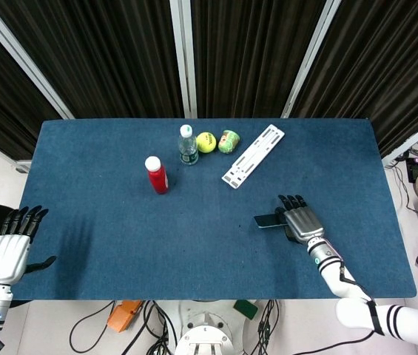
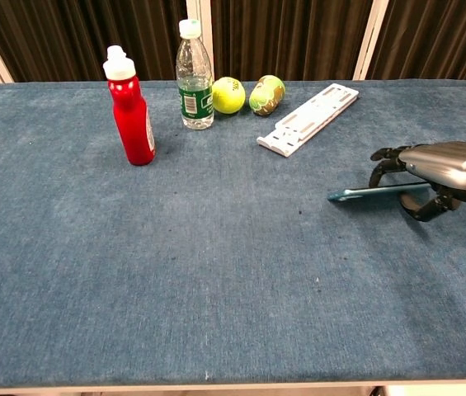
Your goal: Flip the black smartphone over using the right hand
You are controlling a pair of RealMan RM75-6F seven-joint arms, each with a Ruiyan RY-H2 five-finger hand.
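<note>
The black smartphone (image 2: 370,192) is lifted off the blue table (image 1: 120,244) on the robot's right side, and in the chest view it shows almost edge-on, as a thin dark strip with a teal rim, its free end pointing toward the table's middle. From the head view only a short dark part of it (image 1: 266,220) sticks out from under the fingers. The right hand (image 2: 430,172) holds it at the outer end: fingers (image 2: 385,157) curl over the top and the thumb sits beneath, so the hand is clamped on the phone (how much of the phone is inside the grasp cannot be told). The same hand (image 1: 299,220) appears in the head view with its silver back upward and its dark fingers pointing toward the far side of the table.

Beyond the phone, toward the far edge, lies a white slotted strip (image 1: 253,156), set at an angle. To its left is a green and tan ball (image 1: 228,140), touching or nearly touching a yellow tennis ball (image 1: 206,141). Next to that stands a clear water bottle (image 1: 187,145) with a green label and white cap, upright. A red bottle (image 1: 156,174) with a white cap stands upright a little nearer and further left.

The left hand (image 1: 10,248) hangs well apart from all this, off the table's near left corner, fingers spread and holding nothing.
</note>
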